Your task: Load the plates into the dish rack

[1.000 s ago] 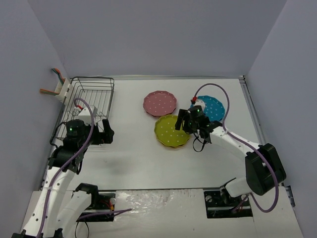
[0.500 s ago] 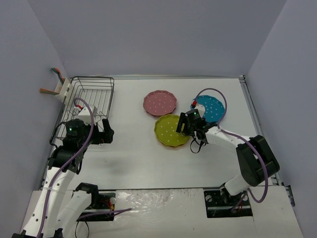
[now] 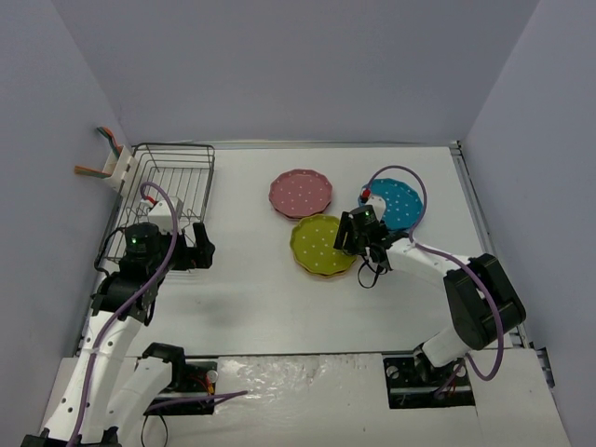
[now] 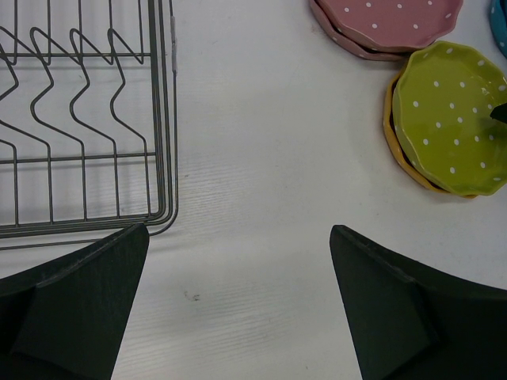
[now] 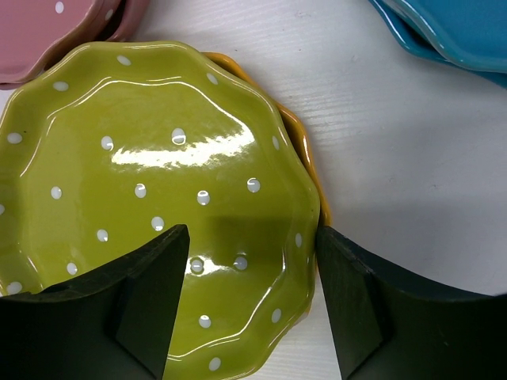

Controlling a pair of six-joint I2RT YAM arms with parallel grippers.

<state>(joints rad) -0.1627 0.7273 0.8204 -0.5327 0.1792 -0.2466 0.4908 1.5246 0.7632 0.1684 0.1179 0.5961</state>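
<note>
Currently, the right gripper [image 5: 252, 237] is straddling the right rim of the lime-green scalloped plate with white polka dots [image 5: 158, 158]. One finger is sitting over the plate's inner surface and the other is standing outside the rim, above the white table [image 3: 261, 298]. The jaws are standing partly apart with the rim between them and are not clamping it.

The lime-green plate is lying flat on top of an orange-yellow scalloped plate [image 5: 299, 127], whose edge is showing along one side. A pink polka-dot plate stack [image 3: 300, 194] is lying just beyond this pair, and a turquoise-blue polka-dot plate stack [image 3: 399, 202] is lying near it on the right.

The left gripper [image 4: 238, 233] is hovering over bare table with its jaws spread wide and holding nothing. It is sitting just beside the near right corner of the rectangular black wire dish rack [image 4: 153, 119]. The rack is standing at the far left of the table, well apart from the plates, and its tines are carrying no plates. A white utensil caddy [image 3: 119, 168] is hanging at its far left corner.
</note>
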